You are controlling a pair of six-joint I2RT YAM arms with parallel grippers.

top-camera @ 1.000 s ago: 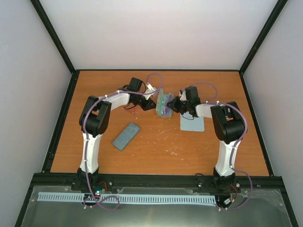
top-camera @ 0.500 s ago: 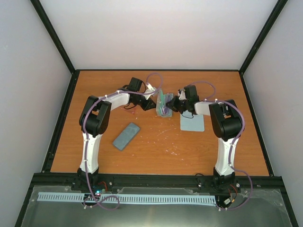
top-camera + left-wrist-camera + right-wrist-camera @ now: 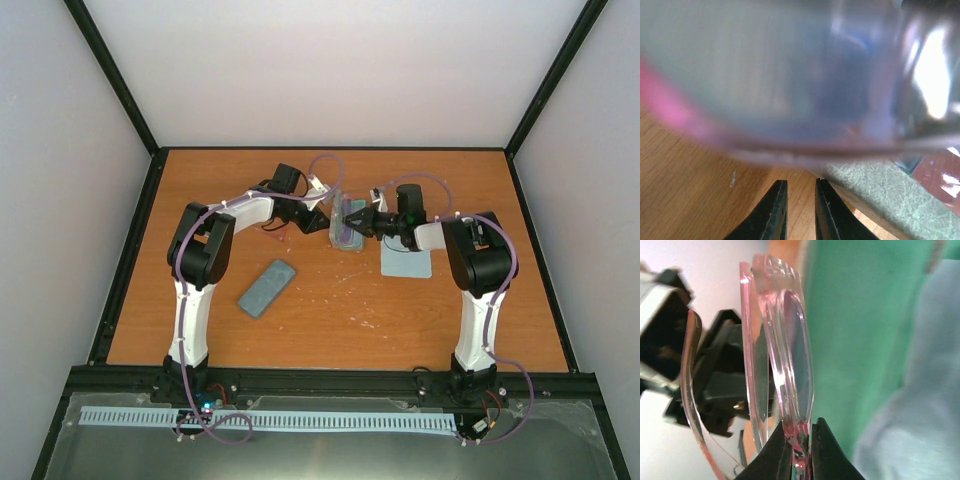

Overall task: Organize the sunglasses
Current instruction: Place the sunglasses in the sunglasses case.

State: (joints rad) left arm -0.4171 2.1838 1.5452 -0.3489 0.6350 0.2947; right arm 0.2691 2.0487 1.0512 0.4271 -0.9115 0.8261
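Clamping sunglasses in my right gripper near far edge; can't tell left gripper's state. Next: ease into case.

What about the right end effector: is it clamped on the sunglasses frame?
Yes, the right end effector pinches the pink sunglasses frame between its fingers.

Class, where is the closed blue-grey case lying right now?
In the top view, the blue-grey case lies flat on the table left of centre, beside the left arm.
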